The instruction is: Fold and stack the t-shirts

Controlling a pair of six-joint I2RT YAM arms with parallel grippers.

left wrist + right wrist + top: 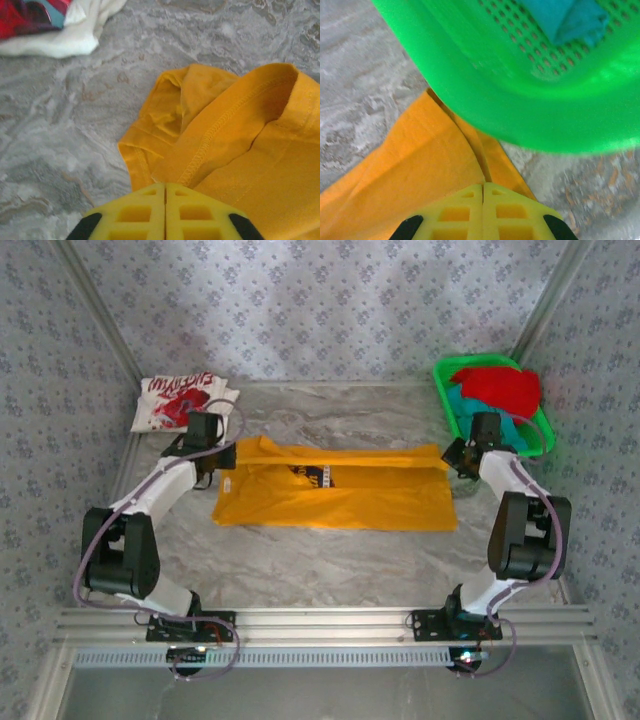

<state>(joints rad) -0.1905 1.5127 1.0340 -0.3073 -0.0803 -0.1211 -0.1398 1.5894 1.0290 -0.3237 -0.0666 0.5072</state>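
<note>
Yellow-orange t-shirt [340, 495] lies between white t-shirt [180, 400] and green basket [475, 361]; left fingers [135, 215], right fingers [455, 215] pressed together at its ends.

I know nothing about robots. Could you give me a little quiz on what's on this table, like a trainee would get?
1. Which shirt lies on the table between the left gripper and the right gripper? A. a black one B. the yellow-orange t-shirt C. a striped one
2. True or false: the green basket is empty.
3. Fill in: the white t-shirt lies at the table's far ___ corner.
Key: 1 B. 2 False: it holds red cloth and teal cloth. 3 left.
</note>
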